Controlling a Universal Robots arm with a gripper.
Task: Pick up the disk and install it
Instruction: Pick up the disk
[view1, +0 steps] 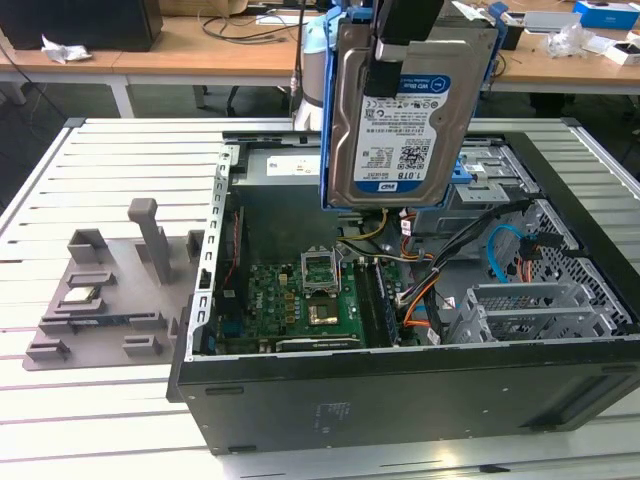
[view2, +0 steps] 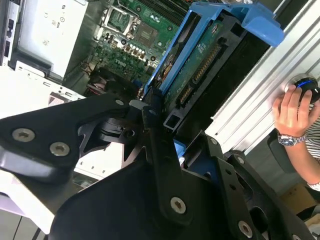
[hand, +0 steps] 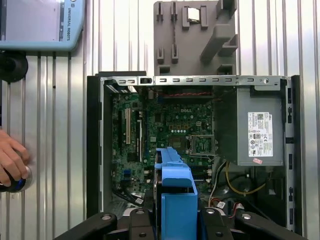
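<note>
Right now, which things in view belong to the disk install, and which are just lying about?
Belongs to the job:
- disk, held in the air by the claw
- open computer case beneath it

Just lying about:
- grey parts holder beside the case
- small silver chip on that holder
- teach pendant
- person's hand on the table

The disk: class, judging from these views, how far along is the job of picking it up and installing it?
Done: the disk is picked up and hangs clear of the table. In hand: the gripper is shut on it, holding it upright above the open computer case. Left: the installing. The disk is not yet seated anywhere in the case and hangs over the motherboard.
</note>
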